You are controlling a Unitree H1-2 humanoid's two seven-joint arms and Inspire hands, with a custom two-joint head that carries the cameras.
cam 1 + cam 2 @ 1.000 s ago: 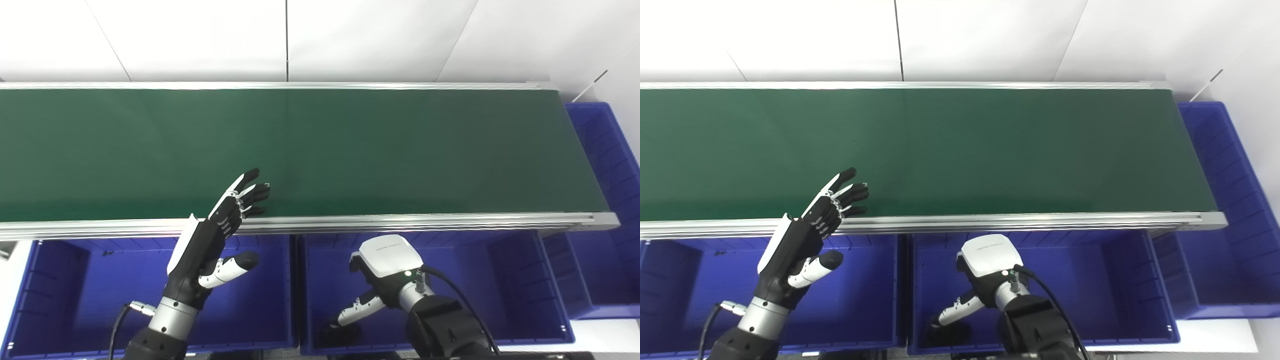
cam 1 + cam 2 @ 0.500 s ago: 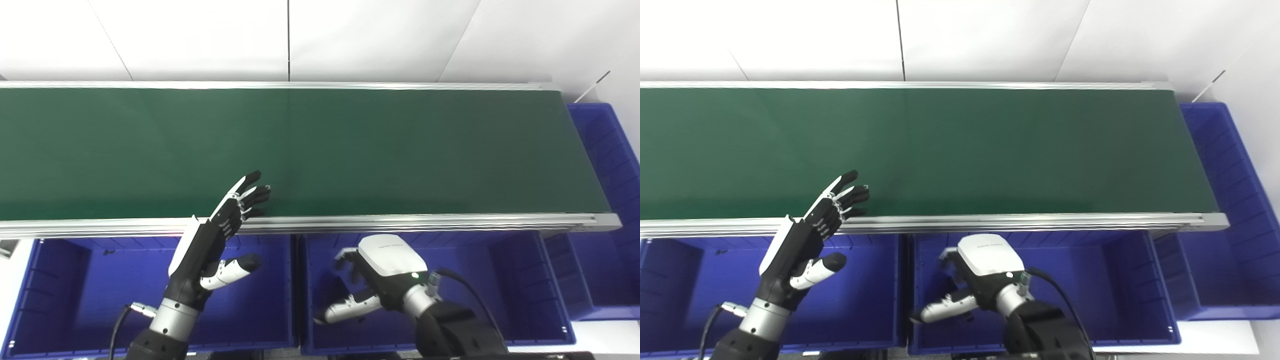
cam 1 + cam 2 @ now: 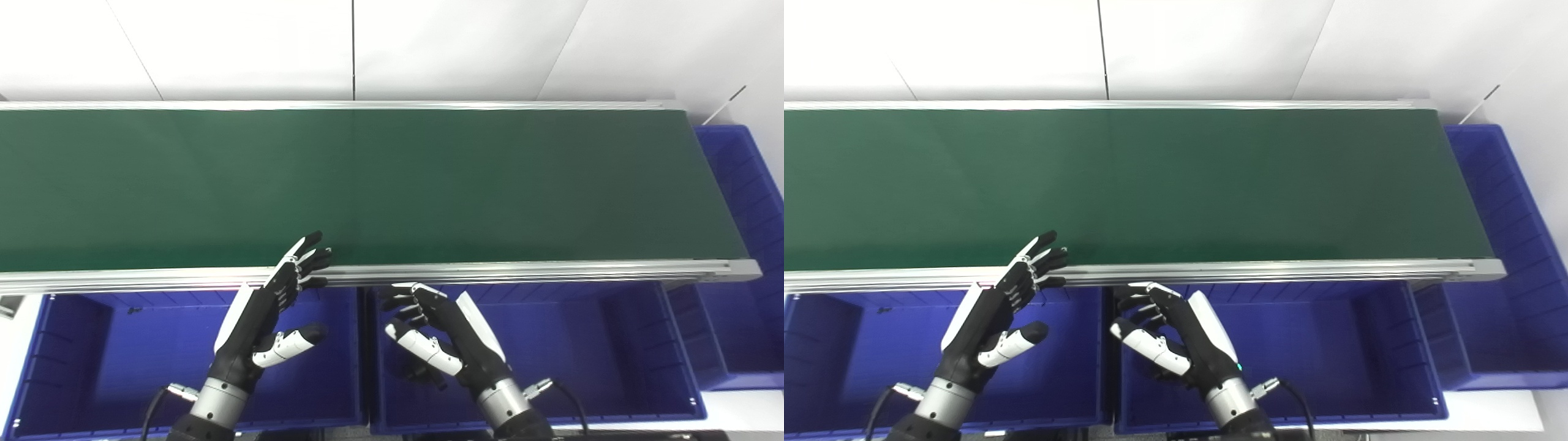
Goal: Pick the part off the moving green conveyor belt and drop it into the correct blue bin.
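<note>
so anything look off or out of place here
Nothing looks damaged or spilled. The one oddity: the green conveyor belt carries no visible part, and both the left robot hand and right robot hand hover open over the blue bins.

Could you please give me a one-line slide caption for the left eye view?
Both open hands, left hand and right hand, hover over two blue plastic bins beside a bare long green conveyor belt.

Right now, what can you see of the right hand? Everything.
The right hand has black fingers, a white-and-black thumb, a white back plate and a silver wrist with a cable. It is open and holds nothing, with its fingers spread toward the belt. It hovers over the middle blue plastic bin and touches nothing visible.
</note>
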